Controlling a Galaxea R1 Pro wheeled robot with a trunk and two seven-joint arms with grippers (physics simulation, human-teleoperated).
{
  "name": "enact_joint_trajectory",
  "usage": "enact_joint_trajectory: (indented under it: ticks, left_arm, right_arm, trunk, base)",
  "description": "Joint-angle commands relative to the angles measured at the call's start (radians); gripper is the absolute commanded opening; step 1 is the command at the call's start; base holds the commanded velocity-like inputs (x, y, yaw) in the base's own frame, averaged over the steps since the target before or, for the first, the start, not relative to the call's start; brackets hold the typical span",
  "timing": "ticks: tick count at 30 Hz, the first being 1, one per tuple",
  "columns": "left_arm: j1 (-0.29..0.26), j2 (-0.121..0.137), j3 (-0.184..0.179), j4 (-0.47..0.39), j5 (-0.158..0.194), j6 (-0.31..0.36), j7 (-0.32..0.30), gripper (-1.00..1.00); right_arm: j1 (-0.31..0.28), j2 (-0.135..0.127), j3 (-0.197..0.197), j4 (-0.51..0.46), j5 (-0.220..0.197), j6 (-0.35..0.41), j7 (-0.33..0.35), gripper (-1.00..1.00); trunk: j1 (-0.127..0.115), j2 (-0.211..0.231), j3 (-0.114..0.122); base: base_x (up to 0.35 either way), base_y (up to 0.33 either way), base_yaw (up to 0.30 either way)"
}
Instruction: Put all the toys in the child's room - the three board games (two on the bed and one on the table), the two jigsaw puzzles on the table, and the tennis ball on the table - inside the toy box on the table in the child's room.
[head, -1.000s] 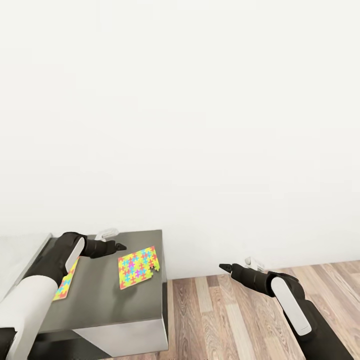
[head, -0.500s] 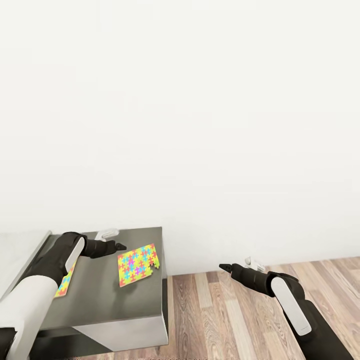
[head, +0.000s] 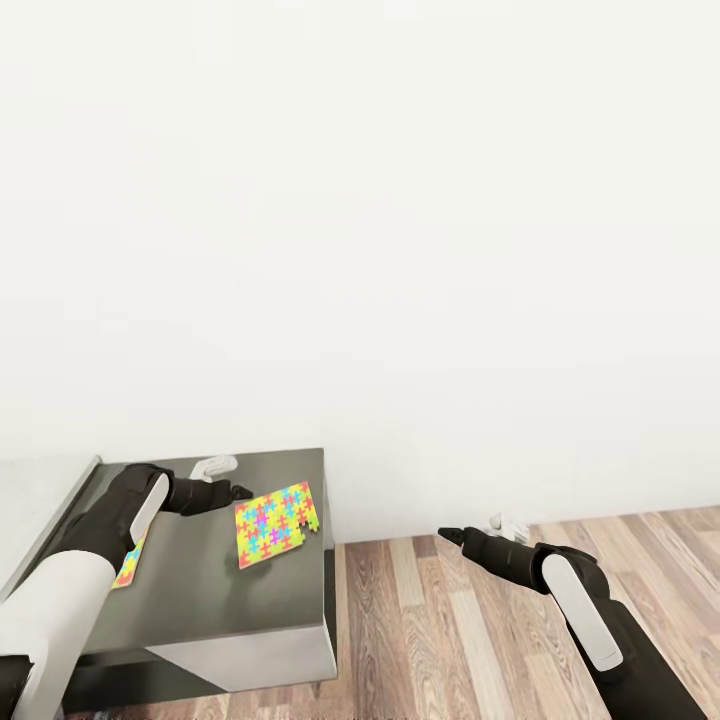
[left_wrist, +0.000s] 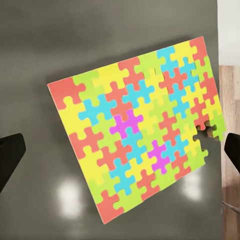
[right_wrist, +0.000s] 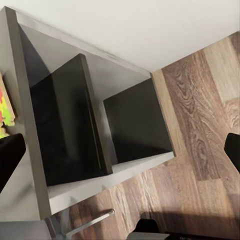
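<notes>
Dark-grey table section (head: 230, 600) at lower left, against white wall (head: 400, 250). One jigsaw puzzle (head: 277, 523) lies flat near table's right edge, slightly rotated. 2nd puzzle (head: 127, 564) flat on table, mostly hidden under left arm (head: 95, 545). Left gripper (head: 238, 492) hovers just beside 1st puzzle's far-left corner; finger gap too small to tell. Right gripper (head: 447, 537) over wood-plank floor (head: 450, 620), well apart from table; can't tell its opening either.

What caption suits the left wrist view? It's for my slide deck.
Open left gripper poised above a multicoloured jigsaw puzzle lying flat on the dark-grey table.
</notes>
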Motion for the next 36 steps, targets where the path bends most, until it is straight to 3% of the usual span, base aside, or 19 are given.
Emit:
enact_joint_trajectory:
  ticks: [1,30,36]
  left_arm:
    - [-0.001,0.0,0.001,-0.001,0.005,0.006,0.001,1.0]
    - [-0.001,0.001,0.002,-0.001,0.006,0.006,-0.002,1.0]
    - [-0.001,0.002,0.026,-0.001,0.006,0.007,-0.002,1.0]
  right_arm:
    - [-0.001,-0.001,0.001,-0.001,-0.004,0.003,-0.004,1.0]
    - [-0.001,-0.001,0.001,-0.001,-0.004,0.002,-0.004,1.0]
    - [-0.001,-0.001,0.001,-0.001,-0.004,0.003,-0.004,1.0]
  trunk:
    - [0.001,-0.002,-0.004]
    - [0.001,-0.002,-0.051]
    - [0.001,-0.002,-0.061]
  base:
    - [0.0,0.0,0.0]
    - [0.0,0.0,0.0]
    - [0.0,0.0,0.0]
